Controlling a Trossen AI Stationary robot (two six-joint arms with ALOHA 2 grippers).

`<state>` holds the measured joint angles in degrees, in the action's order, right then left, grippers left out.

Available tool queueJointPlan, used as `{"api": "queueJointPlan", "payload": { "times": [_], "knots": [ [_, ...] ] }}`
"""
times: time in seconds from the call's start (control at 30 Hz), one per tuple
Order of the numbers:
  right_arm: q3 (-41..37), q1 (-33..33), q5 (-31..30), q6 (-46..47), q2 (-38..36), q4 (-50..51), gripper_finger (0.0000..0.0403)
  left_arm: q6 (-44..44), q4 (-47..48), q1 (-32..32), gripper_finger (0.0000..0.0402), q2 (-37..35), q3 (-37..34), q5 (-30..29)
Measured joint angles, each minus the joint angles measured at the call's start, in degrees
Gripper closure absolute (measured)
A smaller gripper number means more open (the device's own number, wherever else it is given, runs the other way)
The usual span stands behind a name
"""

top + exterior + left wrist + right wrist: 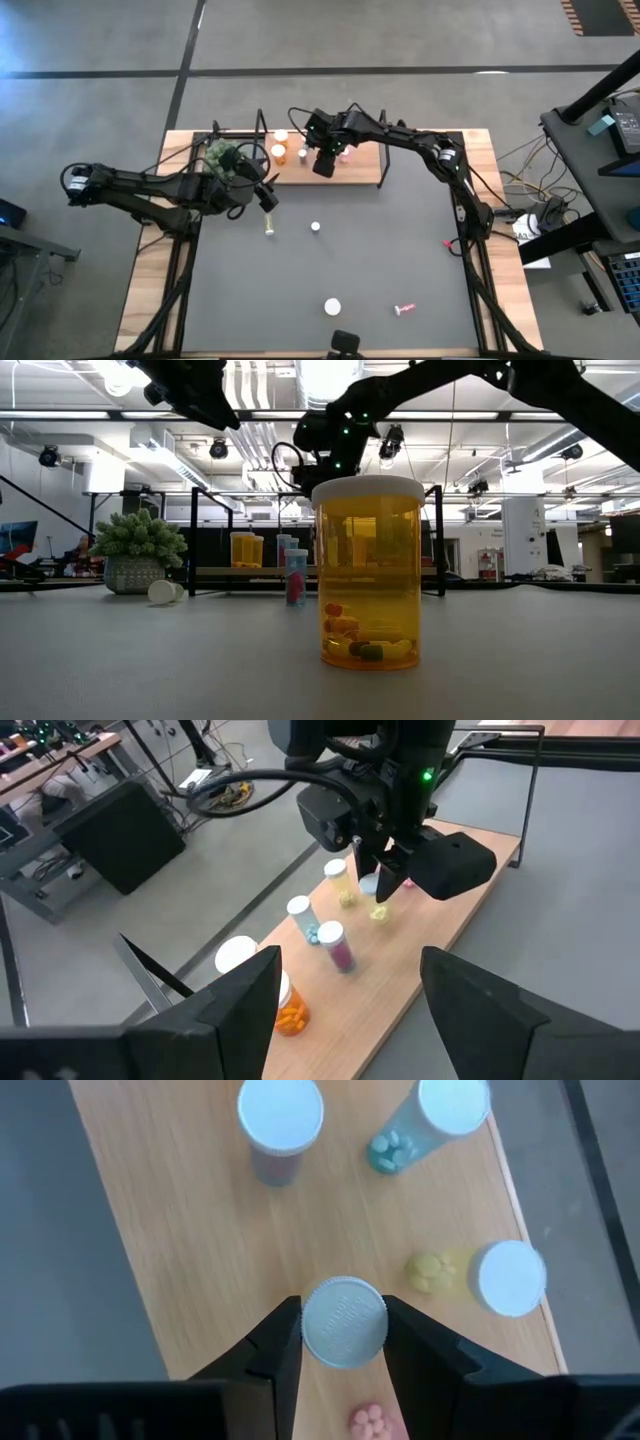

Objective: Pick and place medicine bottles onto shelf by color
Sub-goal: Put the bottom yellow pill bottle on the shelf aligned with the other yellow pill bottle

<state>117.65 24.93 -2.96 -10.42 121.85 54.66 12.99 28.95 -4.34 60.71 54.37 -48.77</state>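
The shelf [355,170], a light wooden board with black wire ends, lies at the table's far side. Several white-capped medicine bottles stand on it: orange [285,1010], pink [340,950], blue [305,920] and yellow [342,885]. My right gripper [343,1325] hangs over the board's middle [325,162], shut on a yellow-pill bottle [406,882]. My left gripper [350,1020] hovers open and empty near the shelf's left end [262,192]. More bottles are on the dark mat: a large orange one [368,575] standing near the front edge, a pink one [404,309] lying down. My right gripper pinches the bottle's round white cap [344,1321] between its two fingers, one on each side of the rim. The fingers come from above, slanting down. The bottle hangs roughly upright under them, yellow pills [370,1420] showing below; whether its base touches the board I cannot tell.
A green spiky plant in a pot [222,158] sits by the shelf's left end, close to my left arm. A yellowish bottle [268,228] lies on the mat near a small white-capped one [315,227]. A small red object [449,242] lies by the right arm's base.
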Motion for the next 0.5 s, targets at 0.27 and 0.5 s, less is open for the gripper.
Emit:
{"api": "queueJointPlan", "payload": {
  "times": [0.27,0.5],
  "knots": [
    [-0.16,0.00,0.26,-0.89,0.80,-0.12,0.0285,0.05,-0.02,0.15,0.0177,0.02,-0.02,0.00],
    [-0.16,0.22,0.29,-1.44,0.82,-0.16,0.0286,0.07,-0.02,0.26,0.0177,0.02,-0.09,0.00]
  ]
}}
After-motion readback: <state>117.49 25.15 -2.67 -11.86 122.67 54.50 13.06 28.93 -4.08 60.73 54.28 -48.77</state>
